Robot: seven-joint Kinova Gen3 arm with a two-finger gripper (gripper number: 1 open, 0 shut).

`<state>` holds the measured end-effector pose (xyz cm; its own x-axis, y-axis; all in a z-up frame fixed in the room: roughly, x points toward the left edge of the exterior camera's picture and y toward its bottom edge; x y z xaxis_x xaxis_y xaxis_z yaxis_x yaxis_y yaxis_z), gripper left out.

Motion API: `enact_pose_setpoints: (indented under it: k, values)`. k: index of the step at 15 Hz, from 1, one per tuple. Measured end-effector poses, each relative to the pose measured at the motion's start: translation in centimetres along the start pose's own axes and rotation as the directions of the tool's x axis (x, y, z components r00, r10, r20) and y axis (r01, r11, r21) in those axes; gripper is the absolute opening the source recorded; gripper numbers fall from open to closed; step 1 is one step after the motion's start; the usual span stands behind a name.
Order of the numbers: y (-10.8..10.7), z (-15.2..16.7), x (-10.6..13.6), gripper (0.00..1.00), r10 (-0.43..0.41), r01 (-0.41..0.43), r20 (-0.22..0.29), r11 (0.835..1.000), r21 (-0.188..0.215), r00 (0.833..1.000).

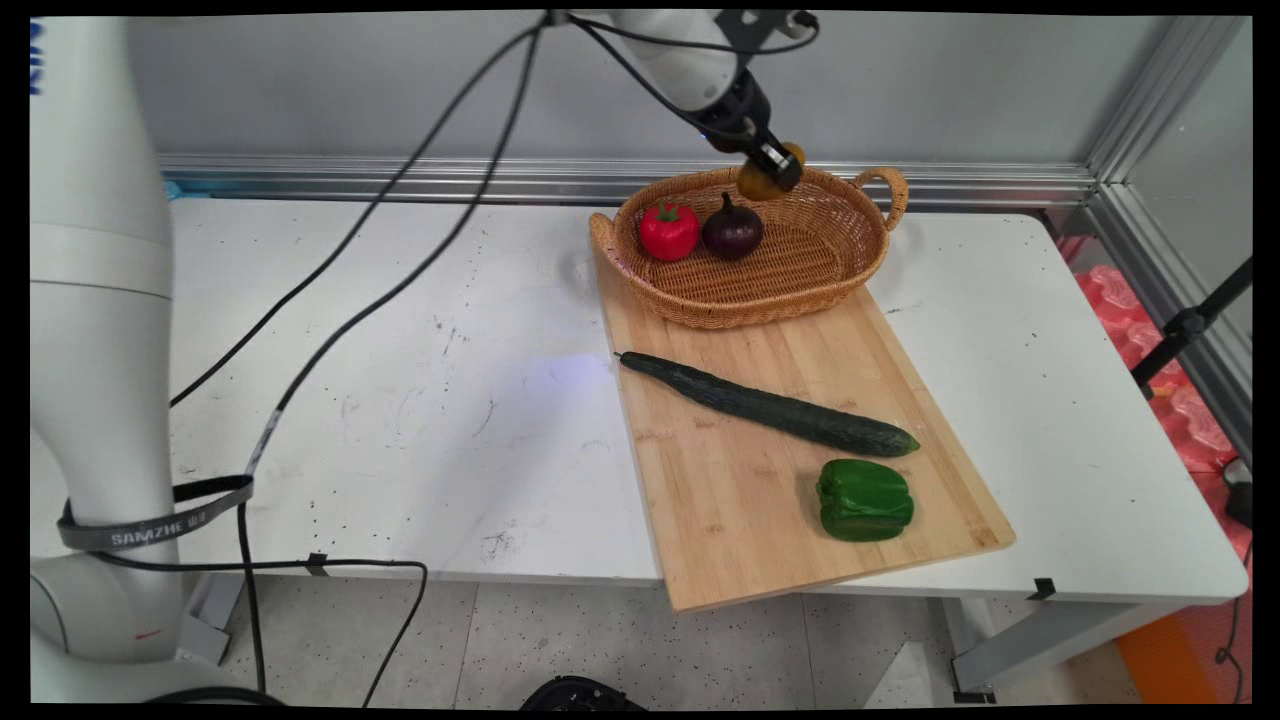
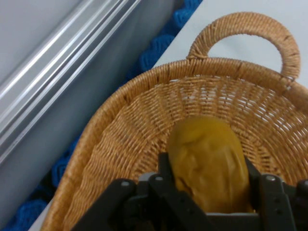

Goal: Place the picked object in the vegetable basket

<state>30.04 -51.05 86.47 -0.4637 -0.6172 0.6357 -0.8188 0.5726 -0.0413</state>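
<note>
My gripper (image 1: 772,168) hangs over the back rim of a wicker basket (image 1: 830,270), shut on a yellow-brown potato (image 1: 758,182). In the hand view the potato (image 2: 209,163) sits gripped between the two black fingers (image 2: 166,180), above the basket's woven inner wall (image 2: 125,144) and near one handle (image 2: 240,31). Inside the basket lie a red bell pepper (image 1: 668,230) and a dark purple onion (image 1: 732,228), left of the gripper and below it.
The basket stands on the far end of a wooden cutting board (image 1: 740,500), which also bears a long cucumber (image 1: 770,405) and a green bell pepper (image 1: 864,499). Black cables (image 1: 400,230) hang across the white table (image 1: 400,400). A metal rail (image 1: 400,178) runs along the wall.
</note>
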Motion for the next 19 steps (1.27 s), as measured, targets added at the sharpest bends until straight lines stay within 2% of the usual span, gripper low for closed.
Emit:
enact_pose_setpoints:
  k: [11,15,16,19]
  values:
    - [0.0,9.5,1.8,0.00,-0.027,0.028,0.045,0.999,-0.018,0.999]
    - [-0.1,11.7,1.9,0.00,-0.029,0.031,0.066,0.999,-0.027,0.997]
    - [-0.2,12.0,1.9,1.00,-0.027,0.029,0.068,0.999,-0.029,0.997]
    - [-0.4,12.0,2.1,1.00,-0.017,0.019,0.067,0.999,-0.034,0.998]
